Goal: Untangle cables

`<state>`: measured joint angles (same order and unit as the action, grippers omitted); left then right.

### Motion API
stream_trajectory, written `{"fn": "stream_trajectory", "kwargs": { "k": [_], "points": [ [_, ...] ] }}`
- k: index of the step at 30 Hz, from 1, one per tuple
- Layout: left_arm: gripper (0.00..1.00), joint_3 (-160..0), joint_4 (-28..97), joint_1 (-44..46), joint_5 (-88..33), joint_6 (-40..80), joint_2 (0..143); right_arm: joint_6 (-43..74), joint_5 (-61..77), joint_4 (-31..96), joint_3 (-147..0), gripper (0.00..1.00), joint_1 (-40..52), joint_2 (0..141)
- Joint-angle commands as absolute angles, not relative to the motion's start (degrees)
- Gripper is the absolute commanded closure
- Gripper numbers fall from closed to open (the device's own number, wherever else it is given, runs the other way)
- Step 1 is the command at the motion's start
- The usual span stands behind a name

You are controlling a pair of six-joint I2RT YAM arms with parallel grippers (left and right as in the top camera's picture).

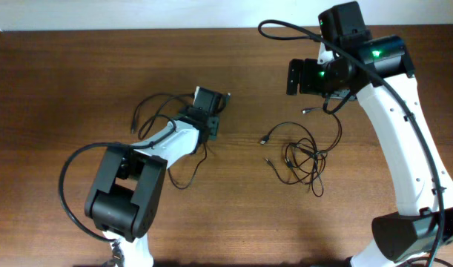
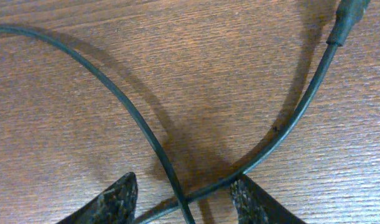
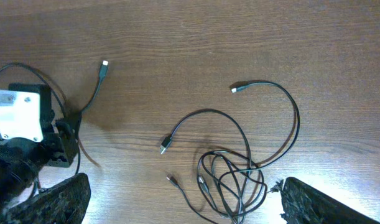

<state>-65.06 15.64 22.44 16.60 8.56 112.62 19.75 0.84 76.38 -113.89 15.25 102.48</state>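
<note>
A knotted bundle of thin black cables (image 1: 303, 159) lies on the table right of centre, with plug ends trailing out to the left and up. In the right wrist view the bundle (image 3: 233, 185) sits between my fingers, far below them. My right gripper (image 1: 300, 76) (image 3: 185, 186) is open, empty and held high above the table. A separate loose black cable (image 1: 148, 111) curls around my left gripper (image 1: 205, 113). My left gripper (image 2: 183, 199) is half closed and low on the table. Two strands of this cable (image 2: 146, 134) cross between its fingertips. One plug end (image 2: 348, 15) lies ahead of it.
The wooden table (image 1: 55, 89) carries both arms. The left arm's base (image 1: 171, 265) stands at the front left and the right arm's base (image 1: 404, 237) at the front right. Thicker black arm cables loop beside each arm.
</note>
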Motion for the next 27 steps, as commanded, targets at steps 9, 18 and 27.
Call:
{"fn": "stream_trajectory", "kwargs": {
  "k": [9,18,27],
  "points": [
    [1.0,-63.3,36.2,0.8,29.3,26.5,118.8,22.1,4.8,80.0,-113.8,0.02,15.4,102.0],
    [1.0,-63.3,46.7,-37.8,25.8,42.7,91.8,22.1,4.8,80.1,-113.8,0.02,15.4,102.0],
    [1.0,-85.6,38.7,-42.5,14.1,28.4,78.9,22.1,5.8,80.2,-113.8,0.02,15.4,102.0]
  ]
}}
